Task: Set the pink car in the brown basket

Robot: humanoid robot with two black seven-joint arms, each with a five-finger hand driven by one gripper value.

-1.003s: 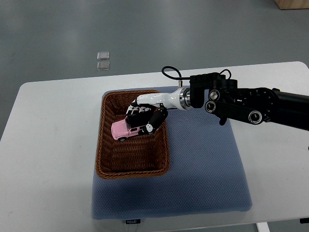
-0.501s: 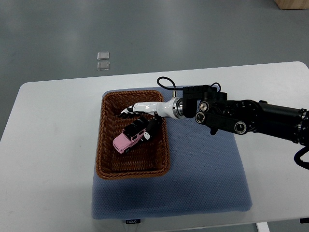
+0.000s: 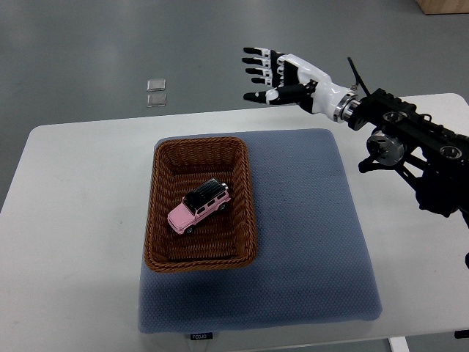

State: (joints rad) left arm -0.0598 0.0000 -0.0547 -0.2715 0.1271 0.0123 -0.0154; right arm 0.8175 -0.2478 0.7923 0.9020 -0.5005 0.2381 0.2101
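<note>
Floor: grey, filling the top of the frame behind the counter; two small clear square pieces (image 3: 156,92) lie on it at upper left, one just above the other.
Counter: white top (image 3: 73,220) spanning the frame from left to right, its far edge rounded at the upper left corner.
Mat: blue-grey textured pad (image 3: 308,249) lying on the middle of the counter, running from beneath the basket to right of centre; a small label sits at its near edge, print too small to read.
Brown basket: rectangular woven basket (image 3: 156,205) resting on the left part of the mat, long side running from top to bottom of the frame, open side up.
Pink car: toy car (image 3: 198,207) with a black roof lying inside the brown basket, on its floor, roughly at the middle; it sits at a diagonal, one end toward the lower left, the other toward the upper right; nothing touches it.
Right hand: white and black hand (image 3: 282,75) at upper centre-right, above the far edge of the counter and well apart from the basket.
Fingers: black-tipped fingers (image 3: 256,72) spread wide, pointing left, holding nothing.
Right arm: black jointed arm (image 3: 410,147) entering from the right edge and rising toward the upper middle.
</note>
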